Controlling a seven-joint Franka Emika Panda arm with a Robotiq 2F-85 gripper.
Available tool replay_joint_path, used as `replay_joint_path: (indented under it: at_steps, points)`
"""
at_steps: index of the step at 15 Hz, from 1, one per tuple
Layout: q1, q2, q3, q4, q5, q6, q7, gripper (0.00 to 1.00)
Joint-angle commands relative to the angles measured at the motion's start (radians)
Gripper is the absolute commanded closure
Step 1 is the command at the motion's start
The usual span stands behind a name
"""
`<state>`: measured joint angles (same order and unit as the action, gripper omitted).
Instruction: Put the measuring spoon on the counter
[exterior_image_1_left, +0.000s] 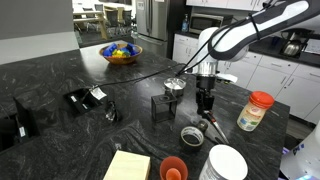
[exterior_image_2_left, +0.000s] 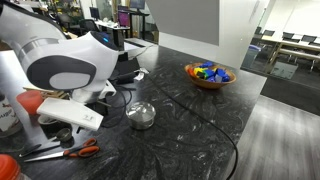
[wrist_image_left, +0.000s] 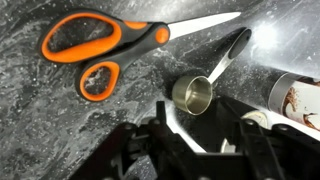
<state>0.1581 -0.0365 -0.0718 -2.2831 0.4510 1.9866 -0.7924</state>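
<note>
White arm (exterior_image_1_left: 245, 32) bends downward, tool (wrist_image_left: 204, 114) hovering over measuring spoon (wrist_image_left: 204, 86)

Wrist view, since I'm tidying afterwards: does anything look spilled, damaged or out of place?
Nothing stands out. The scissors and measuring spoon lie flat on the counter, side by side, with no spill visible near them.
</note>
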Motion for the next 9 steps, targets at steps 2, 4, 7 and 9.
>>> replay_joint_path:
  at_steps: [2, 4, 7, 9]
  points:
    - [-0.044, 0.001, 0.046, 0.0, 0.001, -0.003, 0.0, 0.3]
    - [-0.045, 0.001, 0.048, 0.0, 0.001, -0.003, 0.0, 0.28]
    - [-0.046, 0.001, 0.048, 0.0, 0.001, -0.003, 0.0, 0.28]
    - [-0.046, 0.001, 0.048, 0.0, 0.001, -0.003, 0.0, 0.28]
